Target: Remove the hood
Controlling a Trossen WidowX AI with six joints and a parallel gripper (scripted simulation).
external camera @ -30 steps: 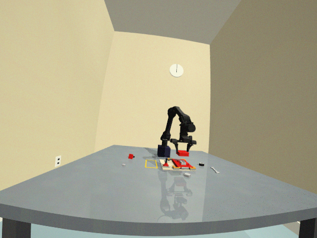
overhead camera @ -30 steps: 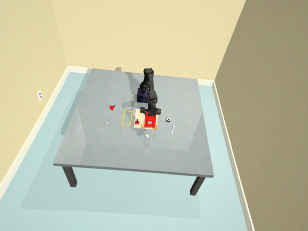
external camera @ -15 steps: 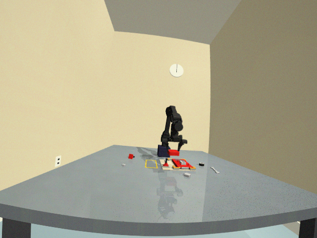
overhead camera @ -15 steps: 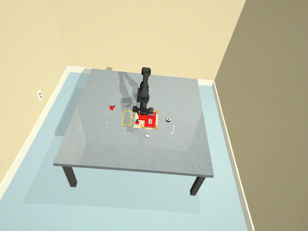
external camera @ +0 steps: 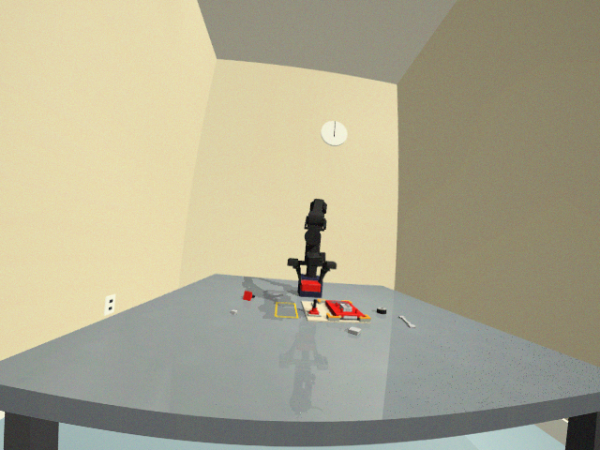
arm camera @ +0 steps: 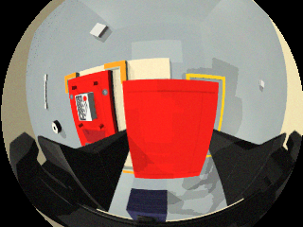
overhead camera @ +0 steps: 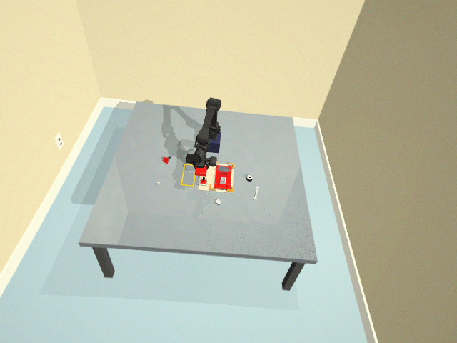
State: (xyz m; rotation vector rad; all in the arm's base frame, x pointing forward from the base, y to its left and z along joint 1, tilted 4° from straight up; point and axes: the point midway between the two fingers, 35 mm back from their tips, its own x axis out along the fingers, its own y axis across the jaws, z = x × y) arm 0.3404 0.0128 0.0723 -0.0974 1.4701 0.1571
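My gripper (overhead camera: 200, 171) (external camera: 309, 286) (arm camera: 169, 134) is shut on the red hood (overhead camera: 200, 171) (external camera: 309, 287) (arm camera: 169, 129) and holds it in the air above the table. The red toy car body (overhead camera: 224, 176) (external camera: 344, 312) (arm camera: 91, 106) lies on a cream board with orange corners (overhead camera: 221, 189) (external camera: 315, 317) (arm camera: 148, 68), to the left of the gripper. The yellow marked rectangle (overhead camera: 182, 177) (external camera: 277, 309) (arm camera: 222, 85) lies on the table just right of the board. The held hood hangs over the gap between the board and the rectangle, near the rectangle's left edge.
A small red joystick-like part (overhead camera: 203, 181) (external camera: 313, 307) stands on the board. A red piece (overhead camera: 165, 159) (external camera: 247, 295), a small white bit (overhead camera: 158, 182) (external camera: 233, 311), a grey block (overhead camera: 218, 201) (external camera: 353, 331) (arm camera: 98, 30), a black wheel (overhead camera: 249, 178) (external camera: 382, 310) and a white wrench (overhead camera: 255, 192) (external camera: 407, 321) lie around. The dark blue arm base (overhead camera: 215, 143) is behind.
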